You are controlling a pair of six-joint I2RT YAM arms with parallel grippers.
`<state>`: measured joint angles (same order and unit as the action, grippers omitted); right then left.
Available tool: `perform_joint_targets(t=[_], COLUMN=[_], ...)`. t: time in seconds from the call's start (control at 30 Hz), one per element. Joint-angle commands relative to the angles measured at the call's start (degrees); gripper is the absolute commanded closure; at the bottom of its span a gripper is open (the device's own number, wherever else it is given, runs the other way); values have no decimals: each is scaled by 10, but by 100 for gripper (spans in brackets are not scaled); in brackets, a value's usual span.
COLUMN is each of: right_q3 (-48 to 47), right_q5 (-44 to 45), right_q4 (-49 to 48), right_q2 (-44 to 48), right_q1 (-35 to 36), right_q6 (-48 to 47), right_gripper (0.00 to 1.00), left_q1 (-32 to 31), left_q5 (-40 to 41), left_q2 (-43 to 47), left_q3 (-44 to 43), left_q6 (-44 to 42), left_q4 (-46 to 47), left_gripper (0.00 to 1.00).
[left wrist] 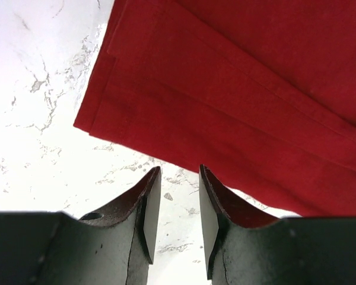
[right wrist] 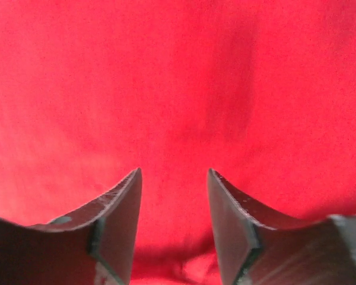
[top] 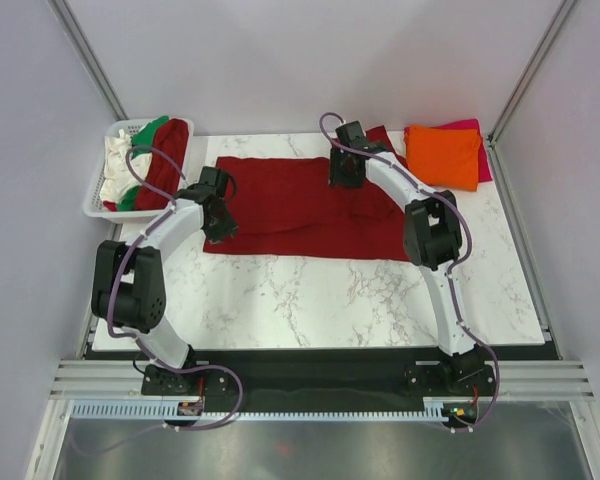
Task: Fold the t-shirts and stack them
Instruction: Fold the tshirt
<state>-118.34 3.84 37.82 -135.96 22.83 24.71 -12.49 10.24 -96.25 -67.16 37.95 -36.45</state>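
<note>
dark red t-shirt point(top: 290, 205): folded, flat on marble table point(top: 310, 300)
left gripper point(left wrist: 179, 173): fingers slightly apart, empty, just off its corner
right gripper point(right wrist: 174, 173): fingers apart, empty, over its cloth

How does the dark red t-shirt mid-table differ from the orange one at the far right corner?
The dark red t-shirt lies partly folded in a long wide band; the orange t-shirt is folded into a compact rectangle. The dark red one rests on the table; the orange one sits on a magenta-pink t-shirt. Both lie flat.
</note>
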Motion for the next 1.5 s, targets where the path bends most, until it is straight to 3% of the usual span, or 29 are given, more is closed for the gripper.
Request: perform_joint_targets(t=[0.0, 0.1, 0.2, 0.4, 0.5, 0.73, 0.87, 1.1, 1.4, 1.47], right_q3=[-109, -150, -107, 271, 407, 589, 633, 628, 661, 665], right_q5=[12, 21, 68, 137, 147, 113, 105, 71, 90, 85], right_q4=[30, 29, 23, -75, -93, -104, -123, -125, -153, -172], right_q2=[-41, -34, 32, 276, 367, 496, 523, 485, 447, 429], right_q1=[-14, -14, -14, -16, -20, -58, -96, -163, -187, -188], right_q6=[-28, -56, -70, -19, 23, 65, 61, 57, 80, 96], right_gripper=[43, 36, 32, 21, 15, 6, 6, 5, 9, 13], left_q1=[-3, -4, -5, -6, -2, 14, 28, 43, 49, 49], left_q5=[15, 20, 25, 64, 86, 109, 114, 117, 120, 119], left_q2=[39, 41, 38, 17, 10, -10, -16, -44, -72, -75], left_q3=[5, 8, 11, 15, 21, 45, 54, 55, 49, 47], left_q6=[3, 3, 12, 39, 57, 85, 81, 83, 82, 81], left_q4=[11, 11, 12, 12, 13, 24, 50, 71, 96, 99], left_gripper=[61, 60, 57, 40, 34, 27, 29, 30, 49, 63])
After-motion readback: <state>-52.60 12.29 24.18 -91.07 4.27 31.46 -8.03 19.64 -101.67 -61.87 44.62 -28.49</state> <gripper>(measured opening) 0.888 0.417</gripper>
